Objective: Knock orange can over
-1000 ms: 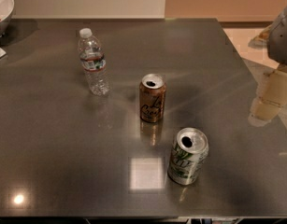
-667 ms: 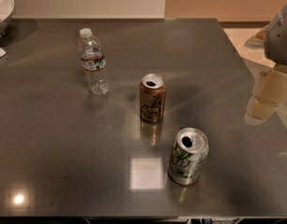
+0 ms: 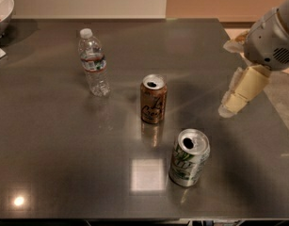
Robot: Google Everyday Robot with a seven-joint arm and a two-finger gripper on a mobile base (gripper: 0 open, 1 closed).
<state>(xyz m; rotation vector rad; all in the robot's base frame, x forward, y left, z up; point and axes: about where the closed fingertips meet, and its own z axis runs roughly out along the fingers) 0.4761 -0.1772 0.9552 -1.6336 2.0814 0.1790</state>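
Well, there is only the one camera view, and it looks down across a dark grey table with a dull shine. The orange can stands upright close to the middle of it, its silver top showing an open mouth and dark cursive lettering running down its brown-orange side. To the right, over the table's right-hand part, hangs the gripper, a cream-coloured piece that slants down and to the left from a rounded grey wrist at the picture's right edge. It is well apart from the orange can and touches nothing on the table; whether it is open or closed I cannot tell from here. Behind the can and to its left stands a clear water bottle with a white cap, upright. Nearer the front edge, to the can's right, a white-and-green can also stands upright with its top opened. A white bowl sits at the far left corner, partly cut off by the frame. A bright square of reflected light lies on the tabletop just left of the white-and-green can.
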